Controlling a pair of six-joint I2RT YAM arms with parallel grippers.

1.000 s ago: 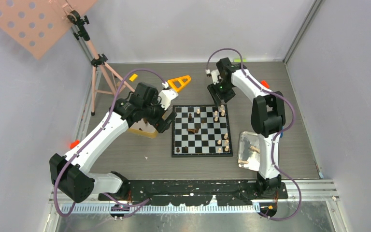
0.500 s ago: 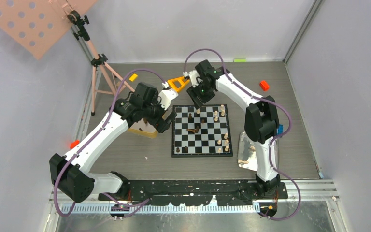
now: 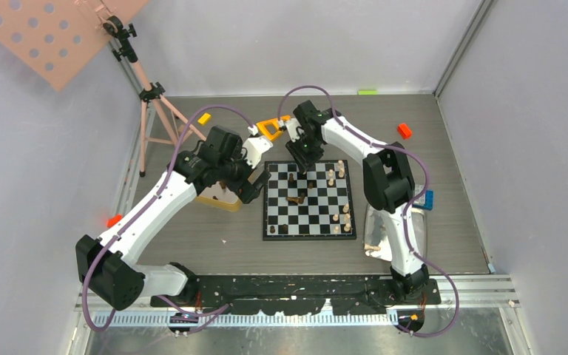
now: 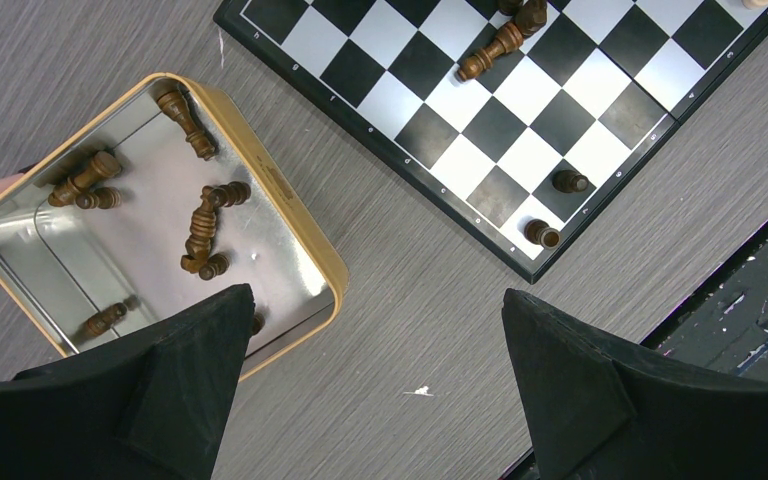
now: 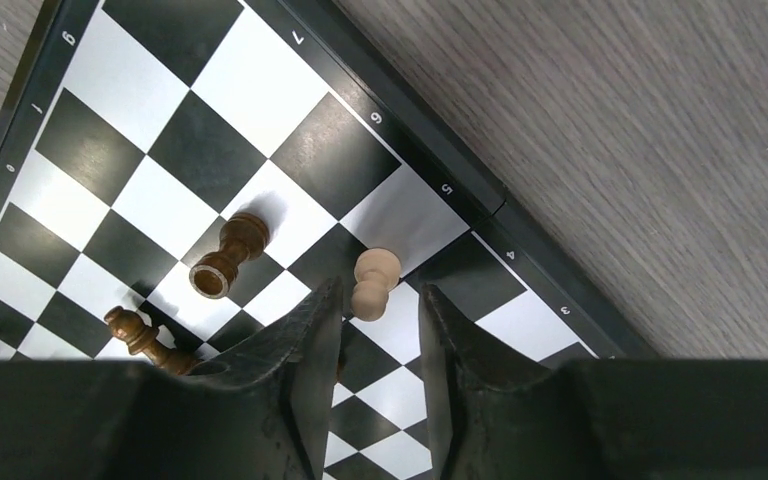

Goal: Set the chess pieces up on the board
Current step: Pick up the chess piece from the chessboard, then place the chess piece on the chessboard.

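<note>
Your right claw [image 5: 380,300] has swung to the black-and-white checkered board's [image 5: 260,90] eleven o'clock, straddling a beige wooden pawn [image 5: 373,280], grip unclear; left claw [image 4: 377,298] gapes apart.

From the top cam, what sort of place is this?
Probably a walled robot test cell: left arm and right arm bolted at the table near edge, plain walls close around, a tripod in the corner, chessboard as prop.

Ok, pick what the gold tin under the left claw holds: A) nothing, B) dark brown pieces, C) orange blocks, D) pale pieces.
B: the left wrist view shows only dark brown chess pieces lying loose inside the gold tin, with no pale ones among them.
</note>
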